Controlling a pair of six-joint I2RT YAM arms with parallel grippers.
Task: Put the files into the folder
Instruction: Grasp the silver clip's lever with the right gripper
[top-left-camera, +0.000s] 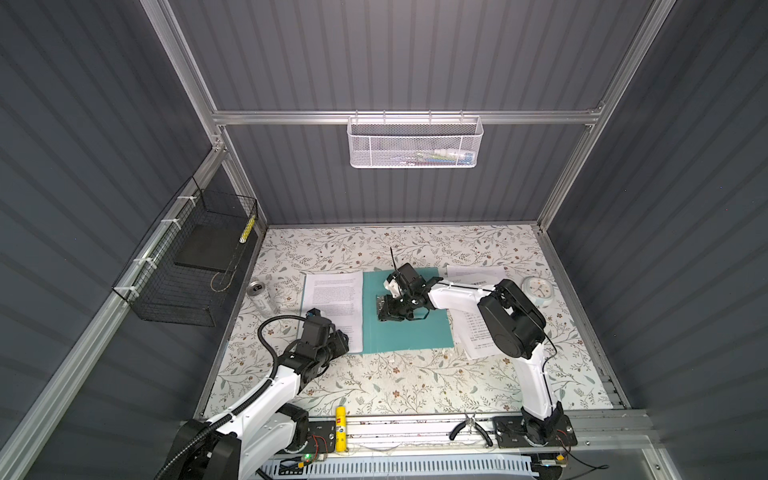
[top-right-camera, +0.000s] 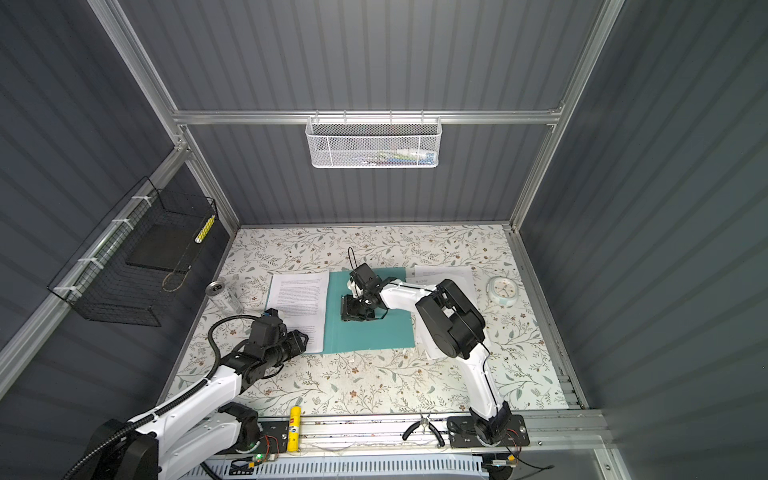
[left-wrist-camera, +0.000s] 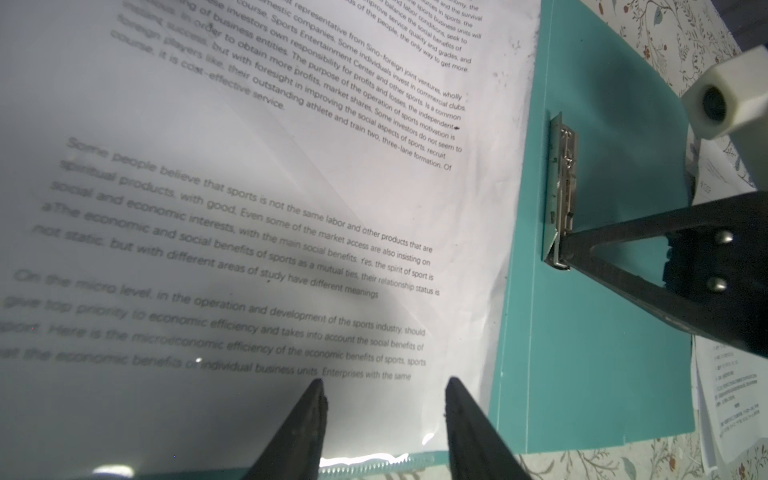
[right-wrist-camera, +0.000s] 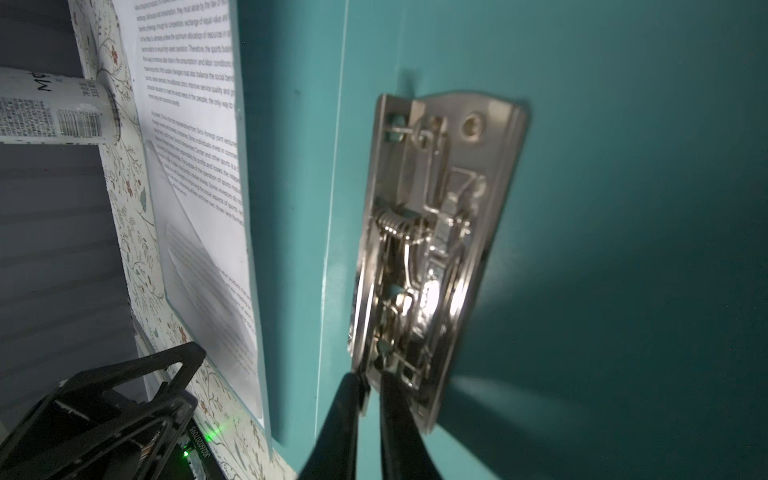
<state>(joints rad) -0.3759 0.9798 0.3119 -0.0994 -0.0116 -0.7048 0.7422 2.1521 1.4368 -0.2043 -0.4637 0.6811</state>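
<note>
The teal folder (top-left-camera: 409, 328) (top-right-camera: 370, 328) lies open on the table, its silver clip (right-wrist-camera: 436, 249) (left-wrist-camera: 563, 187) near the spine. My right gripper (right-wrist-camera: 372, 380) (top-left-camera: 384, 309) is shut on the near end of the clip's raised plate. A printed white sheet of the files (top-left-camera: 332, 303) (left-wrist-camera: 249, 208) lies on the folder's left half. My left gripper (left-wrist-camera: 386, 382) (top-left-camera: 345, 338) stands open at that sheet's near edge, one fingertip (left-wrist-camera: 318, 390) on each side over the paper. More files (top-left-camera: 478, 332) (top-right-camera: 440, 274) lie right of the folder, partly hidden under the right arm.
A drink can (top-left-camera: 262, 295) stands left of the sheet and a round clock (top-left-camera: 537, 291) lies at the far right. A black wire basket (top-left-camera: 187, 270) hangs on the left wall, a white mesh basket (top-left-camera: 415, 143) on the back rail. A yellow glue stick (top-left-camera: 340, 428) and pliers (top-left-camera: 469, 428) rest on the front rail.
</note>
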